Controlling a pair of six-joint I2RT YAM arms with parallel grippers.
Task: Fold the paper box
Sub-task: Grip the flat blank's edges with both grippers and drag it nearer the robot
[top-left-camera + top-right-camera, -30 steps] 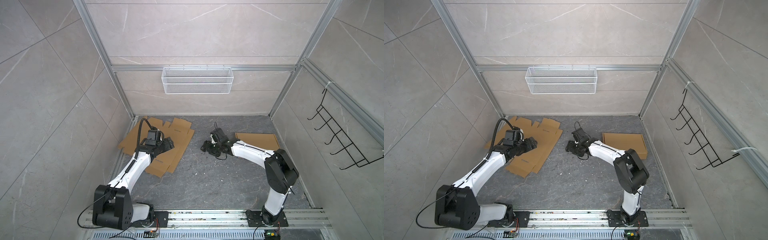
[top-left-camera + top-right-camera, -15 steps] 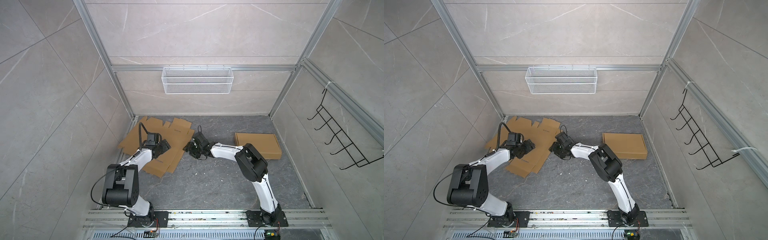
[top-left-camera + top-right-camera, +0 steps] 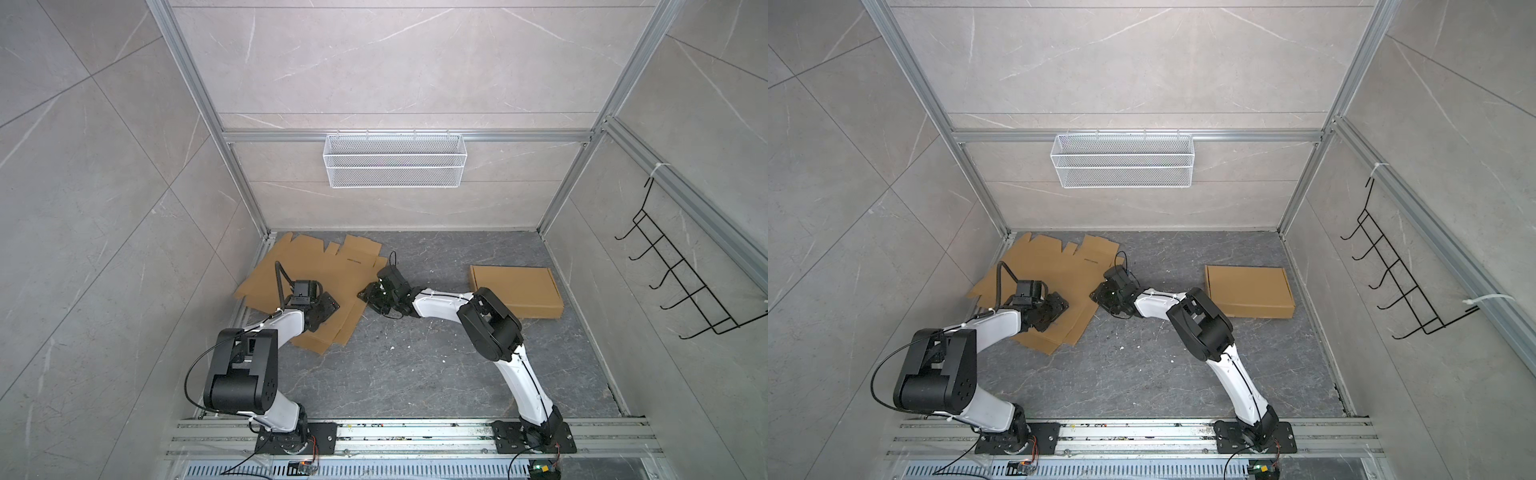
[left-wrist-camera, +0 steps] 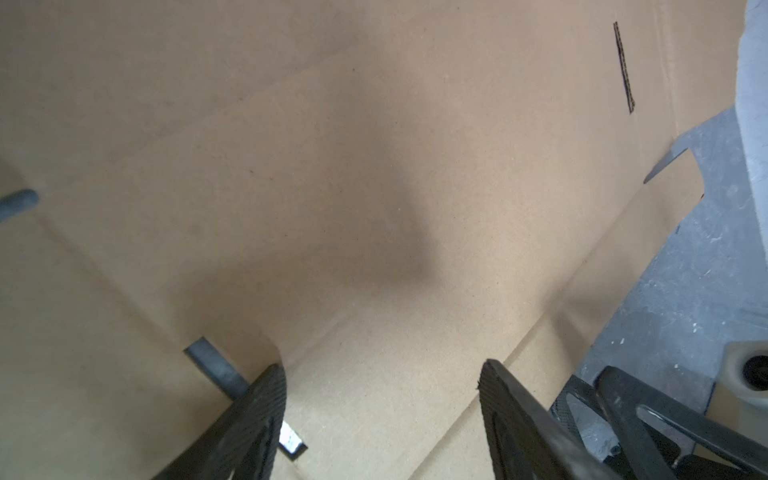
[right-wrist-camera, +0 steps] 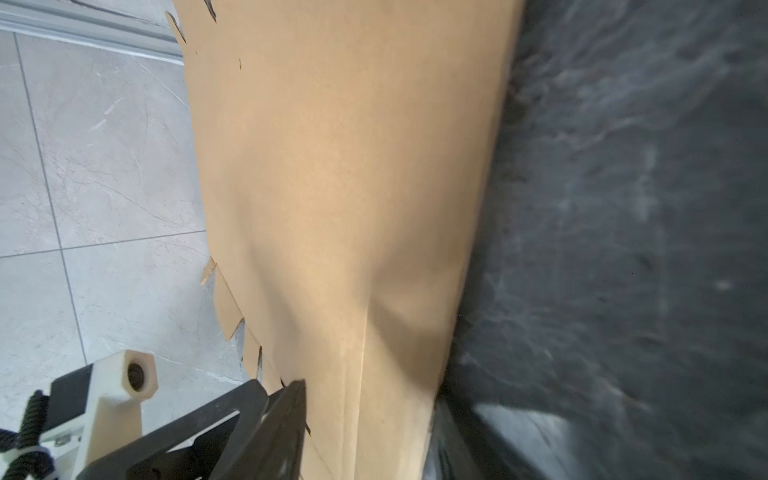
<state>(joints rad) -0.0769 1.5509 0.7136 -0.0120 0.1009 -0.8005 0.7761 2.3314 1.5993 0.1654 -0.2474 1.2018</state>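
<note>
dark floor blurred, flat cardboard cut off by frame edges

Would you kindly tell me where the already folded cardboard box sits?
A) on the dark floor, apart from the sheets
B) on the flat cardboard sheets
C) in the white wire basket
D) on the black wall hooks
A: in both top views the folded box lies on the dark floor, clear of the flat sheets.

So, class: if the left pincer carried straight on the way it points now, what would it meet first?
Most likely the flat cardboard sheet. In the left wrist view the open left pincer points down at it at a slant, and brown board fills the path ahead. Depth is hard to judge.
</note>
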